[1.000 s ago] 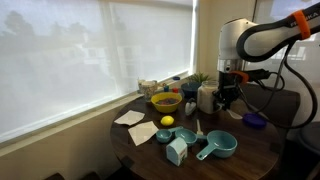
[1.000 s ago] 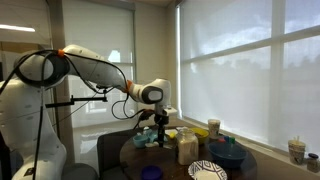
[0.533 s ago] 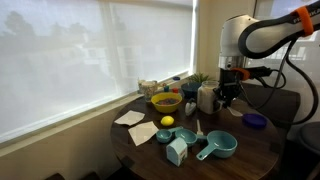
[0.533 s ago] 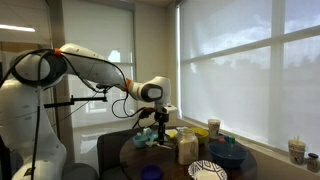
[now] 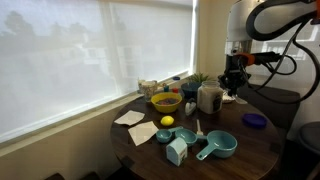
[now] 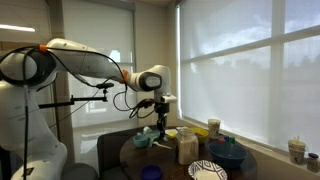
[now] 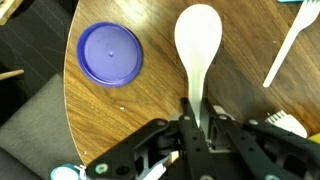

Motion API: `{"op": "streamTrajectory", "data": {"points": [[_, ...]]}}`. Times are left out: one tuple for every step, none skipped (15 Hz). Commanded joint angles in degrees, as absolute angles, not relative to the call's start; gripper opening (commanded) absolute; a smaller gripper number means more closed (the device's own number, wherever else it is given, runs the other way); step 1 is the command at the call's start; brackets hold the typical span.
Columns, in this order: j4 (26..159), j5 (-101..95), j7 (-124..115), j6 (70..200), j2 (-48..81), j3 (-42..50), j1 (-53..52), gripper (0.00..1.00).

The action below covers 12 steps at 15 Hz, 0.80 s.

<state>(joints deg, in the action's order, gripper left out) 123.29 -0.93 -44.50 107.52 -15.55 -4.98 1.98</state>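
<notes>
Lid (image 7: 110, 53) on table (image 7: 150, 95), seemingly beside spoon (image 7: 198, 40).

arm (image 6: 90, 55) high, hand (image 7: 200, 126) clenched, pointing down.

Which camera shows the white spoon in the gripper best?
The wrist view: the white spoon fills the middle, its handle clamped in the gripper. In both exterior views it is too small to make out.

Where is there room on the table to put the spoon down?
Bare wood lies between the purple lid and the white plastic utensil, under the held white spoon. It is crowded around the yellow bowl.
</notes>
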Motion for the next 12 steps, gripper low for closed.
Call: {"op": "streamTrajectory", "data": {"points": [[120.0,-4.5,-48.8,106.1,-17.1,-5.2,3.4,0.03],[119.2,-5.8,-49.8,106.3,-17.5,-5.5,3.8,0.03],[118.5,-6.6,-50.1,106.7,-17.7,-5.5,4.0,0.03],[117.8,-7.8,-50.7,107.6,-17.9,-5.7,4.2,0.03],[117.0,-7.7,-51.2,108.0,-17.7,-5.5,4.2,0.03],[118.4,-6.1,-48.9,107.5,-17.5,-4.8,3.7,0.13],[117.7,-6.4,-49.3,107.5,-17.6,-4.9,3.7,0.13],[117.3,-6.5,-49.5,107.5,-17.7,-4.9,3.7,0.13],[117.1,-6.5,-49.5,107.5,-17.7,-4.9,3.7,0.13],[117.1,-6.5,-49.6,107.5,-17.6,-4.9,3.7,0.13],[117.1,-6.5,-49.6,107.5,-17.6,-4.9,3.7,0.13],[117.1,-6.5,-49.6,107.5,-17.6,-4.9,3.7,0.13]]}}
